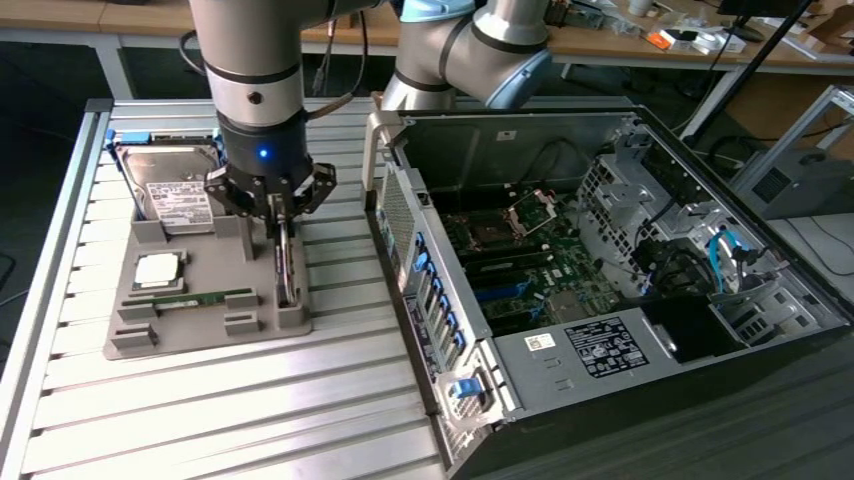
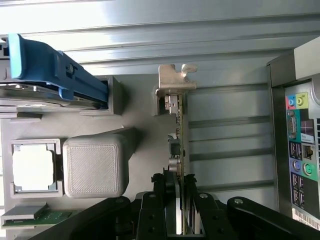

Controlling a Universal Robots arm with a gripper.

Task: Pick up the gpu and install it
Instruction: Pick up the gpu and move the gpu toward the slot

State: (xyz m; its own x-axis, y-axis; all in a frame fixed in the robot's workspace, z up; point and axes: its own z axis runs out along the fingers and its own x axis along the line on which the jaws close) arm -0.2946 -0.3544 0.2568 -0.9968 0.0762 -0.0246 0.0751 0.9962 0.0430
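The gpu (image 1: 284,268) is a thin dark card standing on edge in a slot at the exterior view's right side of the grey holder tray (image 1: 200,325). My gripper (image 1: 279,228) hangs straight down over it, its fingers closed on both faces of the card's upper edge. In the wrist view the gpu (image 2: 179,127) runs away from the gripper (image 2: 181,212) to its silvery end bracket (image 2: 175,80), and the card still sits in the tray. The open computer case (image 1: 601,280) lies to the exterior view's right with its motherboard (image 1: 534,265) exposed.
On the same tray sit a silver hard drive (image 1: 174,185) with a blue frame (image 2: 50,70), a processor chip (image 1: 158,268) and a green memory stick (image 1: 187,298). The case's rear wall (image 1: 414,260) rises close beside the tray. A slatted metal table (image 1: 240,420) carries everything.
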